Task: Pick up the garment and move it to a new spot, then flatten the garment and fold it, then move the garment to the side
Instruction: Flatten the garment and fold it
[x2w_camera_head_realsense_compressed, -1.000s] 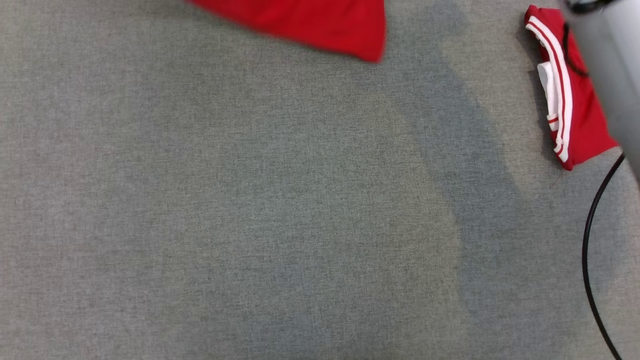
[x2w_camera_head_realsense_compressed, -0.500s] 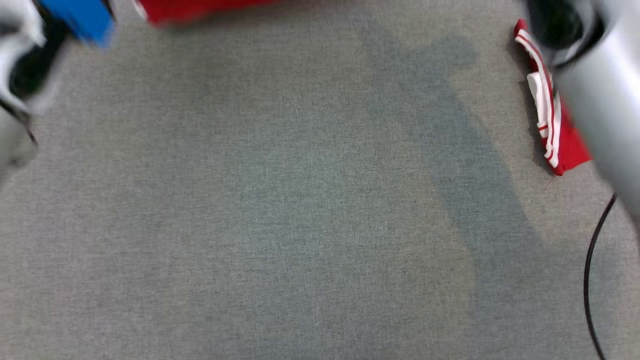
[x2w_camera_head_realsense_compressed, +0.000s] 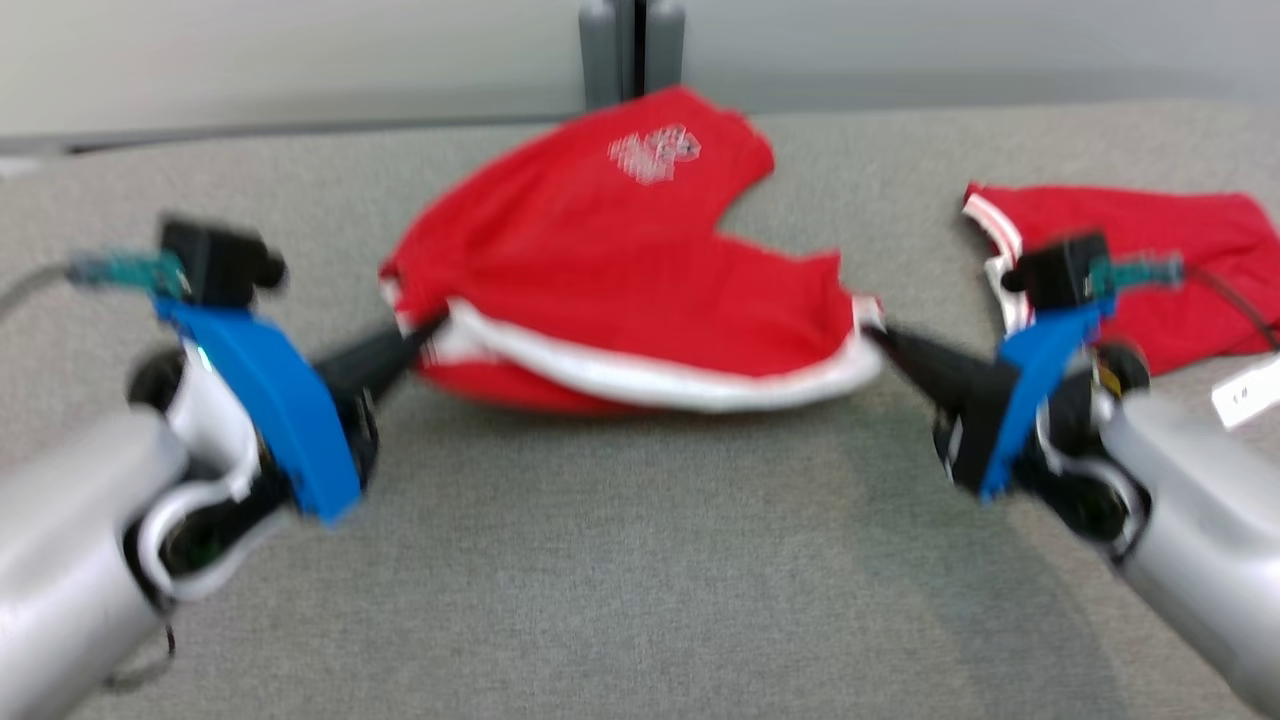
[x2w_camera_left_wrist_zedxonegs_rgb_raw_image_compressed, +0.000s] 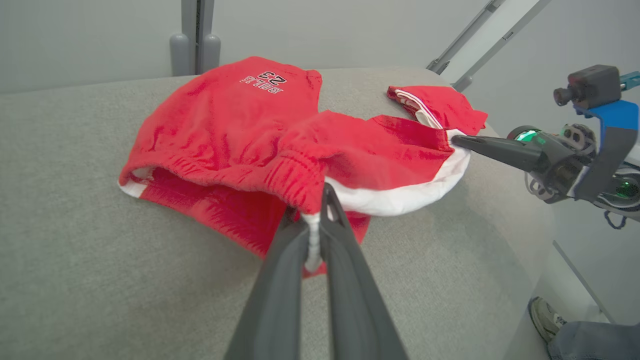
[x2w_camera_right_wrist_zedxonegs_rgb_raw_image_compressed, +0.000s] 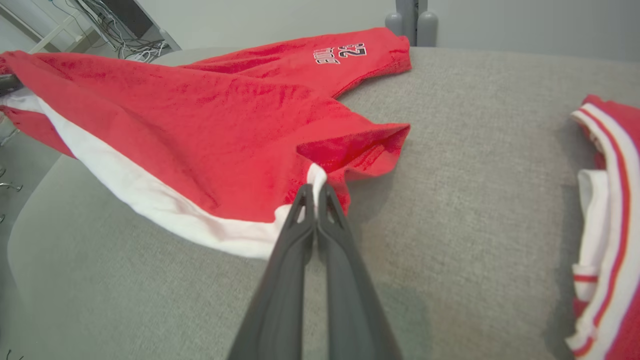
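Garment (x2w_camera_head_realsense_compressed: 620, 270), red with a white band along its near edge, hangs stretched between the two grippers over the grey bench (x2w_camera_head_realsense_compressed: 640, 560). Its far part, with white print on it, lies on the bench, while the near edge is lifted and sags in the middle. The left gripper (x2w_camera_head_realsense_compressed: 425, 335) is clamped on the garment's left end; in the left wrist view its fingers pinch a white bit of the gathered edge. The right gripper (x2w_camera_head_realsense_compressed: 880, 338) is clamped on the right end, at the white trim. A second garment (x2w_camera_head_realsense_compressed: 1150, 260), red with white stripes, lies on the bench to the right, apart from the first. A grey post (x2w_camera_head_realsense_compressed: 632, 45) stands behind the bench. A person's shoe (x2w_camera_left_wrist_zedxonegs_rgb_raw_image_compressed: 545, 317) shows on the floor beyond the bench's edge.
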